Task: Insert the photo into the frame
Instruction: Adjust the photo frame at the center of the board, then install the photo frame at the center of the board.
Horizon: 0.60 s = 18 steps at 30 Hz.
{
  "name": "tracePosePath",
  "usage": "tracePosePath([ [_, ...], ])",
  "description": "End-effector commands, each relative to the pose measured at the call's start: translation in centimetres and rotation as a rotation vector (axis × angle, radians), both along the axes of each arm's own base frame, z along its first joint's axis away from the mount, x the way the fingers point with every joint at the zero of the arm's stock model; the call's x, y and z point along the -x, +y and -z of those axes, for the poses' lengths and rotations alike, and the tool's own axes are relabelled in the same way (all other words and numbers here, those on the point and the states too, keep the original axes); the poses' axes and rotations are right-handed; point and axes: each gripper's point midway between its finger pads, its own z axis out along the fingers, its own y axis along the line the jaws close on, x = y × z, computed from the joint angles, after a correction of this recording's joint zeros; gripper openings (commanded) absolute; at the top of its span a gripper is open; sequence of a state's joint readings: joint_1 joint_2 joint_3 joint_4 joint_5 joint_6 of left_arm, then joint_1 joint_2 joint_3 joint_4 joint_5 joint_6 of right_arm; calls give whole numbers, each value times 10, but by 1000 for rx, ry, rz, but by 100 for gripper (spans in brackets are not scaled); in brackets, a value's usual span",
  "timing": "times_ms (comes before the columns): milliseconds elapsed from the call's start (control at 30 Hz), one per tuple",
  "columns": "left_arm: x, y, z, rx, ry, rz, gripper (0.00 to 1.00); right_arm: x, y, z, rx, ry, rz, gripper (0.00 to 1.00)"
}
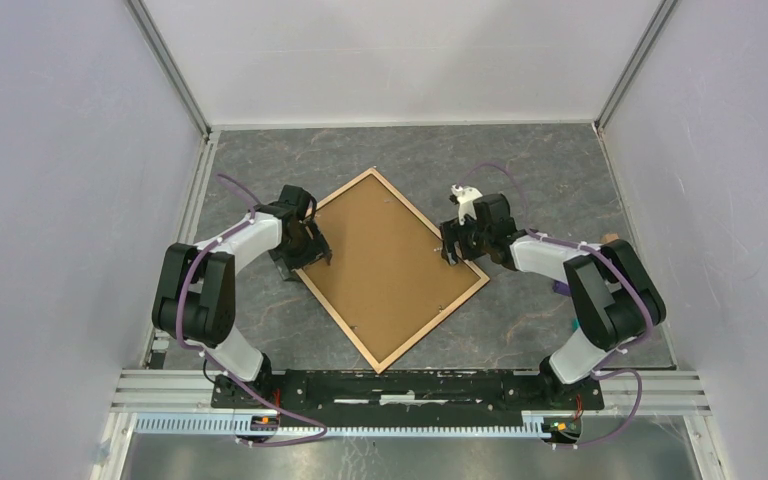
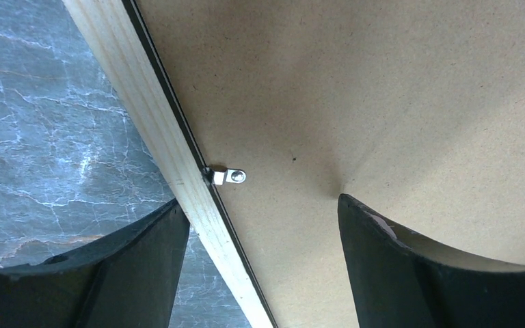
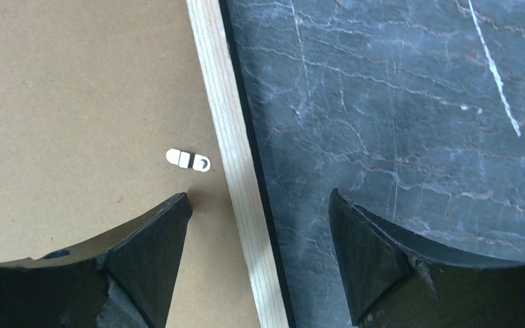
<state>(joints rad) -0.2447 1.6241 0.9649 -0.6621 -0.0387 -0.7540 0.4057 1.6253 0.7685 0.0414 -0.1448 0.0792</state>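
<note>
One frame lies flat in the middle of the bench, turned so that its corners point far, near, left and right. Its light tan back faces up. One brown backing board fills the opening inside the rails.

Two arms reach in, one from each side. The left fingers sit at the frame's left edge and the right fingers at its right edge. They are well apart from each other, with the board between them.

In the left wrist view the two fingers are spread wide and straddle the pale wooden rail. One finger is over the grey marbled bench outside the frame. The other finger is over the backing board, its tip right at the board's surface. Whether it presses there cannot be told. One small metal tab sits at the rail's inner edge, between the fingers.

The right wrist view mirrors this. The two fingers are spread and pinch nothing, one finger over the board and the other finger over the bench. The rail runs between them. One small metal tab lies on the board just beside the rail. That makes two tabs counted across the wrist views.
</note>
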Motion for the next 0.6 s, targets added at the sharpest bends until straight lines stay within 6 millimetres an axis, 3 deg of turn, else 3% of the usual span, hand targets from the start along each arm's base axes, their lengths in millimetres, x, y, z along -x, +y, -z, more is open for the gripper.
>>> tracePosePath([
  [0,-8,-9,-5,36,-45,45,84,-10,12,2,-13,-38,-29,80],
  [567,-5,-14,-4,68,-44,46,82,-27,11,6,19,-17,40,68],
])
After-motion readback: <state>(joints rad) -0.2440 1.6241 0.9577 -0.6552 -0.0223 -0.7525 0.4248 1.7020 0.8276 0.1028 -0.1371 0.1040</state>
